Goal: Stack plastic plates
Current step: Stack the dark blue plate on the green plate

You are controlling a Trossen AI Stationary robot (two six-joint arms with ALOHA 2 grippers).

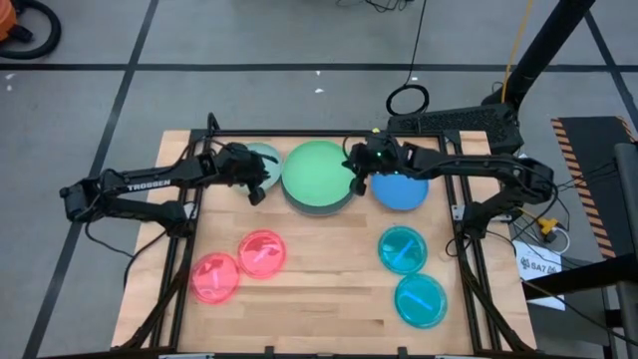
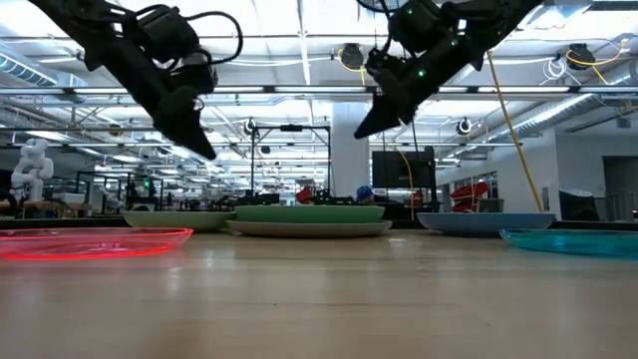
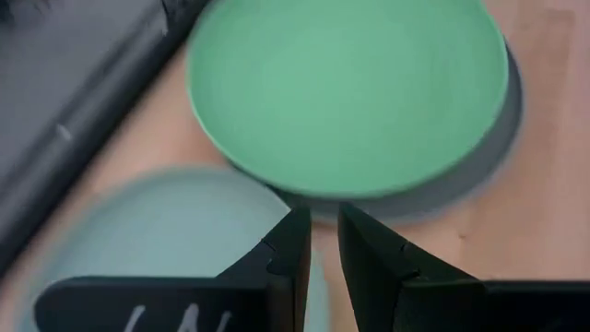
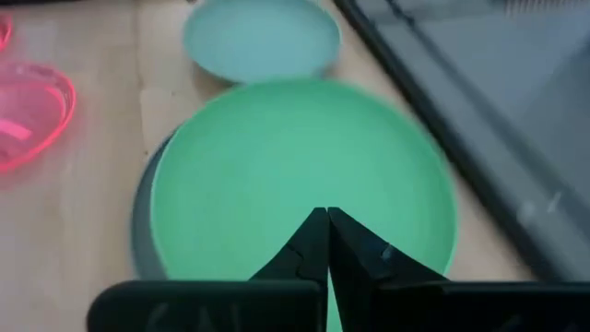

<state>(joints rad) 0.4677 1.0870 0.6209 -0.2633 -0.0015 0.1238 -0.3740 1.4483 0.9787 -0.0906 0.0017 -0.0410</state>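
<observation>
You can read one word clearly: "TROSSEN", in white capitals along the left arm (image 1: 150, 182), at about nine o'clock from the green plate (image 1: 318, 174) in the high view. A white label (image 1: 539, 265) lying off the surface at about four o'clock carries print too small for you to read.

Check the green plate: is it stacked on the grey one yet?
Yes. The green plate lies on the grey plate, whose rim shows beneath it.
</observation>
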